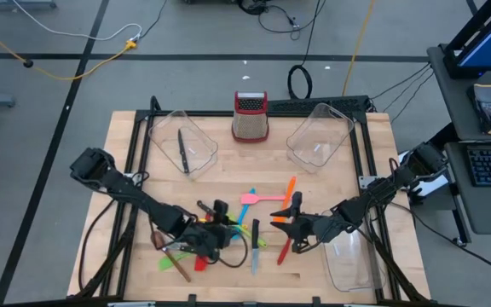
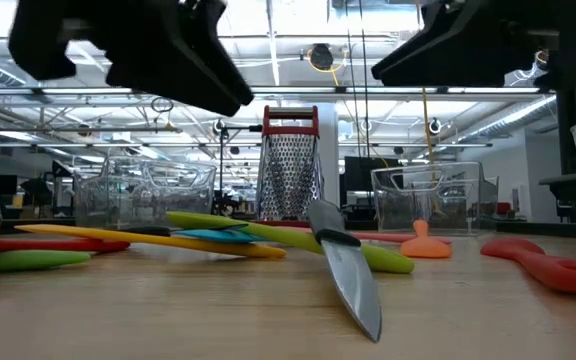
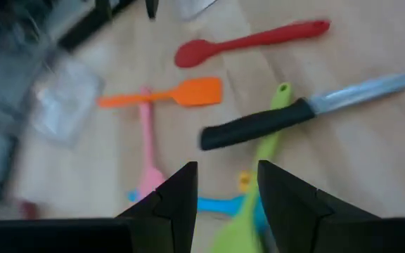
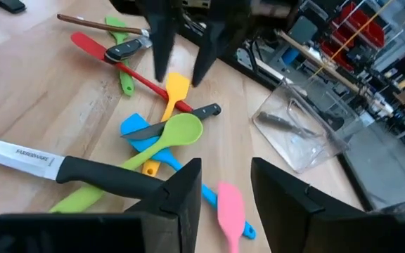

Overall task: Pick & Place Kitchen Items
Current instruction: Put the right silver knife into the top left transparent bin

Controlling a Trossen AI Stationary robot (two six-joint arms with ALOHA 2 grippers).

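Both arms hang over the pile of utensils in the middle of the surface (image 1: 143,153), so this looks like the picking-up step. The left pincer (image 3: 227,204) is open and empty above the green spoon (image 3: 262,158) and the black-handled knife (image 3: 259,126). The right pincer (image 4: 227,193) is open and empty too. Next, I think, one must go down and close on a handle.

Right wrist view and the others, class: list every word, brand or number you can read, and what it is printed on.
"FARBERWARE": on the steel blade of the black-handled knife, right wrist view.
Nothing else is readable in any view; no legible label shows on the grater or the bins.
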